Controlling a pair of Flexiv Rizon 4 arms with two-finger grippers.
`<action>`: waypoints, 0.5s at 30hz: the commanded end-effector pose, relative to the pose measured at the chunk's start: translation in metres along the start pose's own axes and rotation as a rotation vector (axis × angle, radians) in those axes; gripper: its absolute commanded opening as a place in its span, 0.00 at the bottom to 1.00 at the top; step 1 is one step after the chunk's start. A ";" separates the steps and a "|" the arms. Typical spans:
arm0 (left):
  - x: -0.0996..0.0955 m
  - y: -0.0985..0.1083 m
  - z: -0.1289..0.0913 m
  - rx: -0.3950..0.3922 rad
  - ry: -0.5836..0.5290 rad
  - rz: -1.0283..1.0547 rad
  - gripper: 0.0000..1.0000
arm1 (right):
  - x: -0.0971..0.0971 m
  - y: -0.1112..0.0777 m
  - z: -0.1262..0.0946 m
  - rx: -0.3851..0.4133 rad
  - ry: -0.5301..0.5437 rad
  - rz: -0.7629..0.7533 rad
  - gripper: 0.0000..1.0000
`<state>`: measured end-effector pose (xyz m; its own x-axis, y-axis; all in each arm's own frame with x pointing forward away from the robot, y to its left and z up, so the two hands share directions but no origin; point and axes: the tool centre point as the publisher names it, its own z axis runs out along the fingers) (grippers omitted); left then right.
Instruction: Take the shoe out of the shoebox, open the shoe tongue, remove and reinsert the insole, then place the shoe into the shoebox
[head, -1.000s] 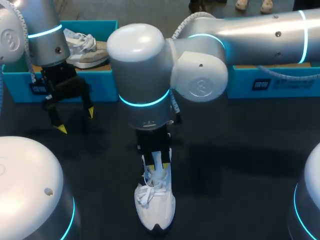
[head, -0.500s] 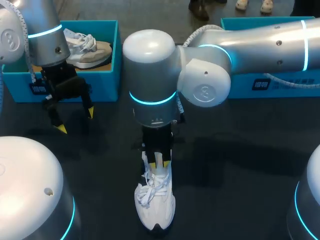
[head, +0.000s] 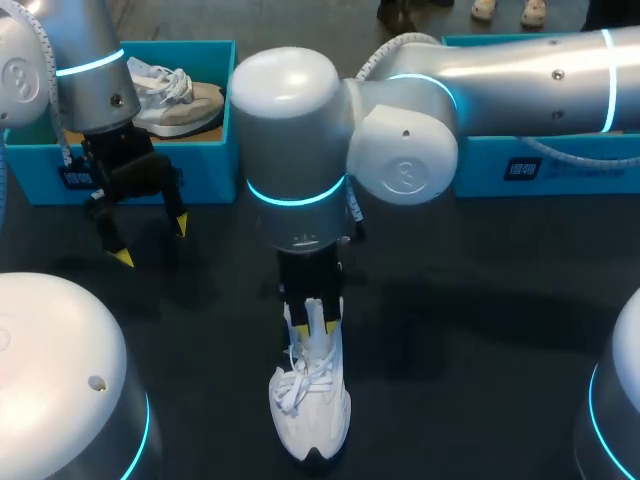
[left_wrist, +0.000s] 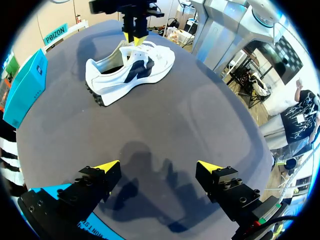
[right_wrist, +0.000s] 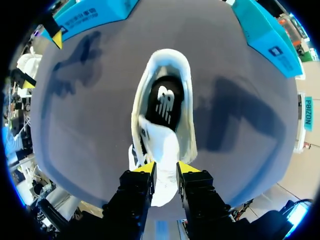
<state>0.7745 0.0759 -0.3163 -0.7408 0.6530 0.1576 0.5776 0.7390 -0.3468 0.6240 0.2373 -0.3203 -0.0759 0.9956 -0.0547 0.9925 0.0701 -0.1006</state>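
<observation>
Shoe (head: 312, 405) sits upright on table (head: 480, 330); looks light, soft upper, stiff sole. Right gripper (right_wrist: 165, 169) pinches its floppy tongue (right_wrist: 160, 140), a fair hold for opening; insole (right_wrist: 165, 102) likely thin, bendy. Farther off, left gripper (head: 152, 242) hangs spread, empty, by shoebox (head: 210, 172).

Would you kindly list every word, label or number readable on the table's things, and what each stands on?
Right shoebox label: too blurred to read.
Left shoebox label: too small to read.
Insole inside the white shoe: a white logo only, no legible word.
No numbers readable.
</observation>
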 end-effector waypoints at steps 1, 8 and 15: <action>0.001 0.000 0.000 -0.003 0.000 0.000 1.00 | 0.004 -0.001 0.013 0.008 0.005 0.006 0.26; 0.001 0.000 0.000 -0.003 0.000 0.000 1.00 | 0.002 0.004 0.030 0.026 0.027 0.021 0.25; 0.001 0.000 0.000 -0.003 0.000 0.000 1.00 | 0.000 0.014 0.028 0.010 0.016 0.015 0.25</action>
<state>0.7745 0.0759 -0.3163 -0.7408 0.6530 0.1576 0.5776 0.7390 -0.3468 0.6323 0.2364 -0.3533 -0.0546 0.9978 -0.0374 0.9920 0.0500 -0.1162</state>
